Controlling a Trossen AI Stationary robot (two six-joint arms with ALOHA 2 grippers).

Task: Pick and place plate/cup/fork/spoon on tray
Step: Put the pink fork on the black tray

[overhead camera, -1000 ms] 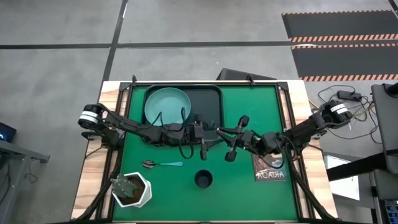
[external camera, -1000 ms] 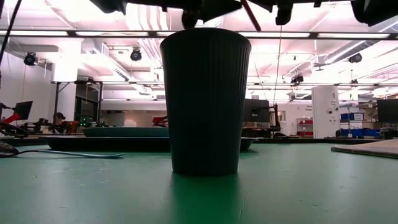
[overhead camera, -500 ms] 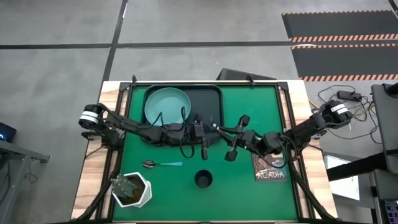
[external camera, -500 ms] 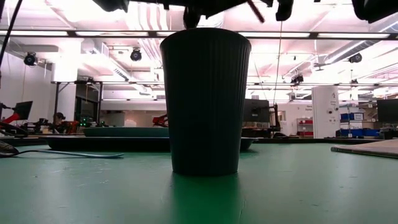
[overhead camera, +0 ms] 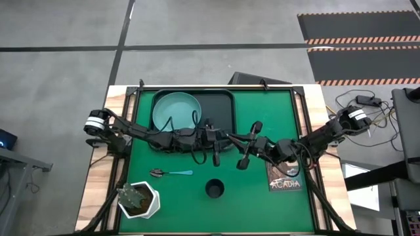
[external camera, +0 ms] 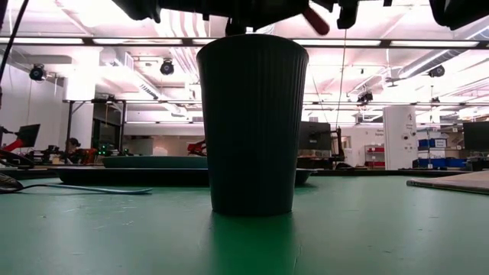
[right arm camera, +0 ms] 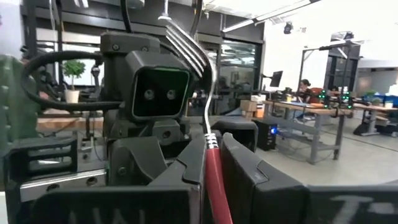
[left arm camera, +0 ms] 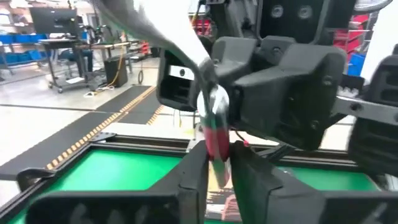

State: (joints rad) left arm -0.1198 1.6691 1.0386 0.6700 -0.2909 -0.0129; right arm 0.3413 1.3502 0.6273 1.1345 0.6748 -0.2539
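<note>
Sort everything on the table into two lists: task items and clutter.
Task items: plate on the tray; cup; spoon; fork, gripped by both the left gripper and right gripper.

Clutter: potted plant; book.

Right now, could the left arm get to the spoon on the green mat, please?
Probably, but not at once. The spoon lies uncovered on the left half of the mat. The left hand, though, is shut on the fork, which the right hand grips too, so it must let go first.
</note>
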